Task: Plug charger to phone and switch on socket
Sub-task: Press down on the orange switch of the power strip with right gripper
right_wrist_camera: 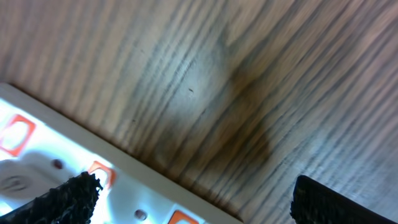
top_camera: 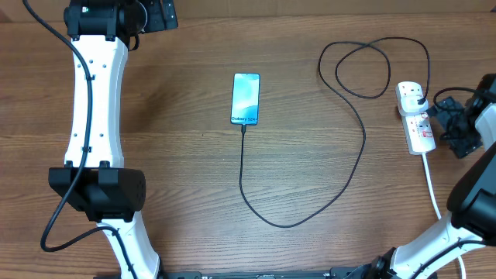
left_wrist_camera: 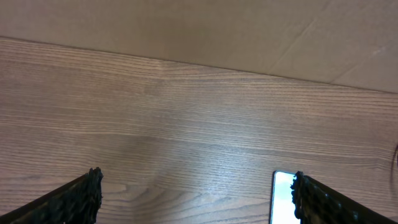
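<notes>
The phone [top_camera: 245, 98] lies flat mid-table with its screen lit light blue. The thin black charger cable [top_camera: 271, 221] meets the phone's bottom edge, loops round the table and ends in a white plug [top_camera: 418, 98] in the white socket strip [top_camera: 416, 128] at the right. My right gripper [top_camera: 443, 125] is open, right beside the strip. In the right wrist view its fingers [right_wrist_camera: 199, 199] span the strip's edge [right_wrist_camera: 56, 155], with a red switch [right_wrist_camera: 99, 174] close to one finger. My left gripper [top_camera: 155, 15] is open and empty at the far left; its wrist view [left_wrist_camera: 196, 199] shows the phone's corner [left_wrist_camera: 283, 196].
The strip's thick white lead [top_camera: 432, 190] runs toward the table's front edge. The cable makes a double loop [top_camera: 364, 70] at the back right. Brown cardboard [left_wrist_camera: 249, 31] borders the far edge of the table.
</notes>
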You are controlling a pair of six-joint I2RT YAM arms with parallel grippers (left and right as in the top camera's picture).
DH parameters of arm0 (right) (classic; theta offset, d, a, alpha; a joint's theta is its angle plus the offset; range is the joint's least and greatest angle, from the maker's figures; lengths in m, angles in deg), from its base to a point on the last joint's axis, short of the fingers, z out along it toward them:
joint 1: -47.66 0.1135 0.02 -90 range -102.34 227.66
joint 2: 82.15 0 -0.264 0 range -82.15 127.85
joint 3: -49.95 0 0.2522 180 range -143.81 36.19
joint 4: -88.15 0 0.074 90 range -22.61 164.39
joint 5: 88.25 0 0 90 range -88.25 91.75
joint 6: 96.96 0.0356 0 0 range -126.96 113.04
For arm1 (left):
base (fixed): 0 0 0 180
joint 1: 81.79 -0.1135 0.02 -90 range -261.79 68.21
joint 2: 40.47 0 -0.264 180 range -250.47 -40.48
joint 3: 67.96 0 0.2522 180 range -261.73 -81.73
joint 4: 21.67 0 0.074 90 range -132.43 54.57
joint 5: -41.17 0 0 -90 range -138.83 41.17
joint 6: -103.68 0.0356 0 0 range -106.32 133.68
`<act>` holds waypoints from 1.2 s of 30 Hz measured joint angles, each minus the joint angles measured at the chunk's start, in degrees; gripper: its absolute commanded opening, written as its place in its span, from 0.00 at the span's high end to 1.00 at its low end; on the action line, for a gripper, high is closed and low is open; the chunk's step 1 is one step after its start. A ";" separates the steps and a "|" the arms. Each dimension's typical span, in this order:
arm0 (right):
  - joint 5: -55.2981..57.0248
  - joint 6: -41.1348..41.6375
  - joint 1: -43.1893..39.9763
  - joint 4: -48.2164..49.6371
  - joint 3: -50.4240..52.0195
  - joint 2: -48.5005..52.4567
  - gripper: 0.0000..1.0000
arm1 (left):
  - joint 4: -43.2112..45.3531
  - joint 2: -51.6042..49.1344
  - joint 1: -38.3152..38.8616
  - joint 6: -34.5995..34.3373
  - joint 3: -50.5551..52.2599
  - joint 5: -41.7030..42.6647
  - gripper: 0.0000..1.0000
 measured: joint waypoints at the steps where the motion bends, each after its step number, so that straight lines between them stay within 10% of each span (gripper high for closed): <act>1: -0.15 0.02 0.02 -0.07 0.00 0.44 0.00 | 0.00 0.00 0.00 0.00 0.00 0.00 0.00; 36: -5.51 -2.86 -0.11 -0.15 -0.24 1.27 0.00 | 0.00 0.00 0.00 0.00 0.00 0.00 0.00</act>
